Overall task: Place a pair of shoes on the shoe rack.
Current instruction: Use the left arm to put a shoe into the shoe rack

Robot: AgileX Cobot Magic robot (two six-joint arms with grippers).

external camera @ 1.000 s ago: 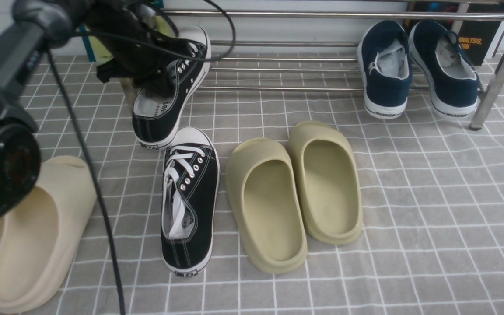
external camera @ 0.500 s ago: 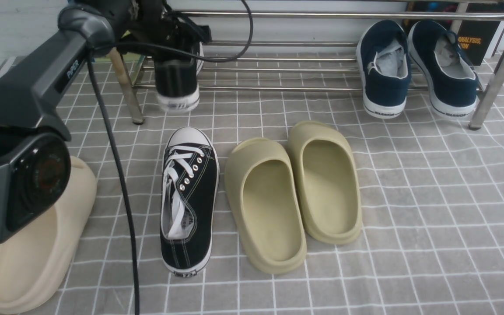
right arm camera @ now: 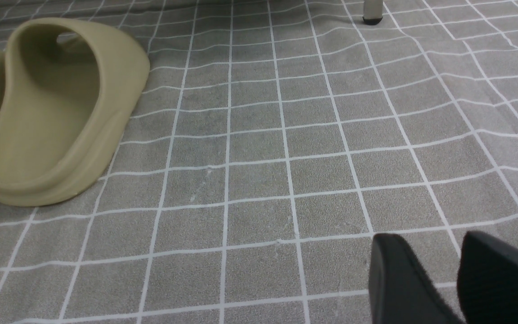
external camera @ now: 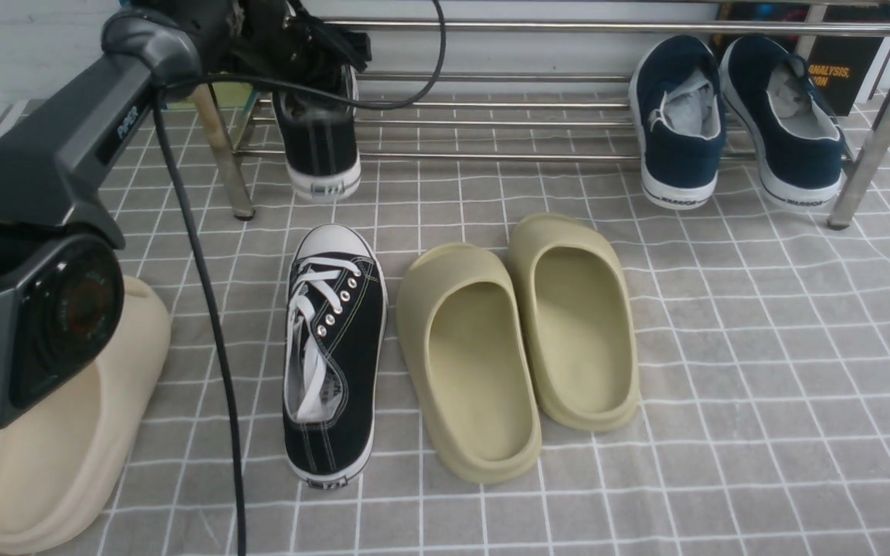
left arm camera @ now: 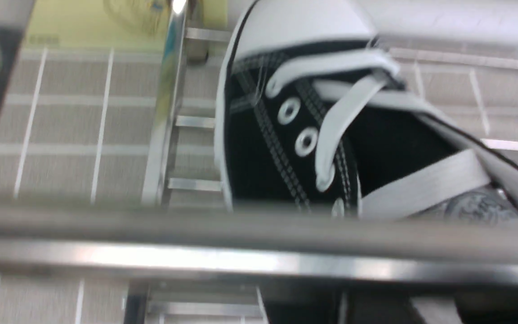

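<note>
One black sneaker (external camera: 325, 147) accounts for the biggest change. A second ago it hung tilted in the air by the left end of the shoe rack (external camera: 538, 156), and half a second ago its heel was a little higher. Now it sits on the bottom shelf, toe inward, with the heel toward me and overhanging the front bar. My left arm (external camera: 66, 154) has swung across and reaches over that corner. The other black sneaker (external camera: 334, 355) has not shifted and lies on the floor just in front of the rack, toe pointing at it.

A grey mat (external camera: 762, 347) with a white grid covers all the floor I can see, and a white wall (external camera: 530, 54) stands behind the rack. A cream slide (external camera: 59, 448) lies at my left under the arm, and a pair of olive slides (external camera: 468, 363) lies in the middle, just beside the floor sneaker. Navy sneakers (external camera: 681, 131) rest on the rack's right end.

The left gripper (external camera: 298, 58) sits right over the racked sneaker's opening. Cables hide its fingers, and its wrist camera shows only laces, eyelets and a blurred rack tube, so I cannot tell whether it grips or has let go. The right gripper (right arm camera: 454, 274) hovers over bare mat, fingers parted with nothing between them.
</note>
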